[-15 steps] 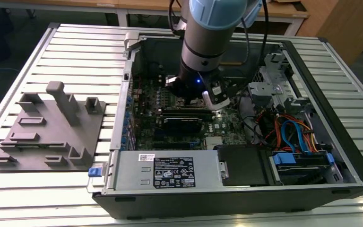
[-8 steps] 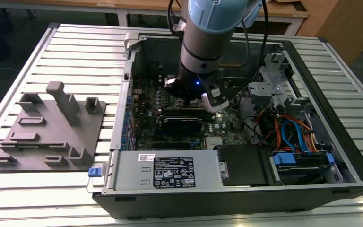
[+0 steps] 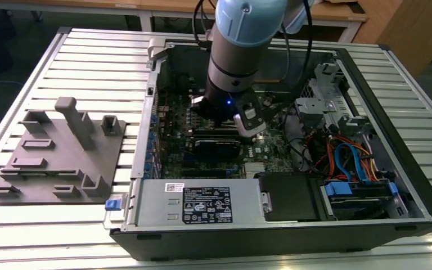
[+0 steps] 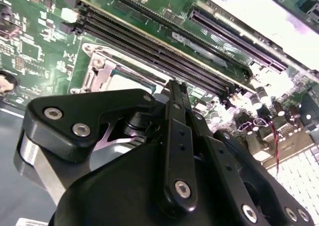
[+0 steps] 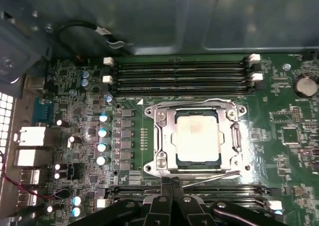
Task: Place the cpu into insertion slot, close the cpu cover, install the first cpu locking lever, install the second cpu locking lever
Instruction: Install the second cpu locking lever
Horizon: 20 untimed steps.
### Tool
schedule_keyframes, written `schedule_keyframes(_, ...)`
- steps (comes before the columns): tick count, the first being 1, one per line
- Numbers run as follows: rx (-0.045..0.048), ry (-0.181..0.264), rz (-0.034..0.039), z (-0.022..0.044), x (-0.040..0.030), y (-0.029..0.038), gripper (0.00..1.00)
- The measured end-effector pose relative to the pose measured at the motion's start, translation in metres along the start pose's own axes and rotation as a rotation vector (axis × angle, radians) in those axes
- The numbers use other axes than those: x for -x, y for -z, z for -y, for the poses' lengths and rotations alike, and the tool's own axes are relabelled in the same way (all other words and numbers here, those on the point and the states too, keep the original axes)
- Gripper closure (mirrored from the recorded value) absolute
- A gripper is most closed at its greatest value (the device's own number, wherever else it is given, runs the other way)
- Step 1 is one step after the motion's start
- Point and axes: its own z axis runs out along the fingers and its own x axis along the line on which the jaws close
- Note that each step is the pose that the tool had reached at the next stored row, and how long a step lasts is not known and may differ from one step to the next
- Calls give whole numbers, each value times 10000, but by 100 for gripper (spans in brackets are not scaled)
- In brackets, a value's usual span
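The cpu (image 5: 197, 136), a silvery square chip, lies in the insertion slot (image 5: 151, 112) on the green motherboard. The cpu cover (image 5: 167, 136), a silvery frame, lies flat around it. A thin metal locking lever (image 5: 214, 175) runs along the socket edge nearest my gripper. My gripper (image 5: 172, 184) is shut, its black fingertips pressed together right at the end of that lever. In the second wrist view the shut gripper (image 4: 177, 86) points at the socket's edge (image 4: 107, 71). The arm (image 3: 235, 73) reaches down into the open computer case.
Long black memory slots (image 5: 179, 71) flank the socket on both sides. Round capacitors (image 5: 103, 136) stand beside it. The case walls (image 3: 396, 73), drive cage and coloured cables (image 3: 351, 157) crowd the exterior view's right. A grey fixture plate (image 3: 58, 157) sits on the slatted table.
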Motion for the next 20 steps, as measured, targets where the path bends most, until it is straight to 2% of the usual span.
schedule_keyframes(2,27,28,-5,12,0,-16,90)
schedule_keyframes(16,31,30,-7,21,0,-23,90)
schedule_keyframes(19,67,32,-8,27,0,-25,90)
schedule_keyframes(20,112,32,-10,31,-6,-25,90)
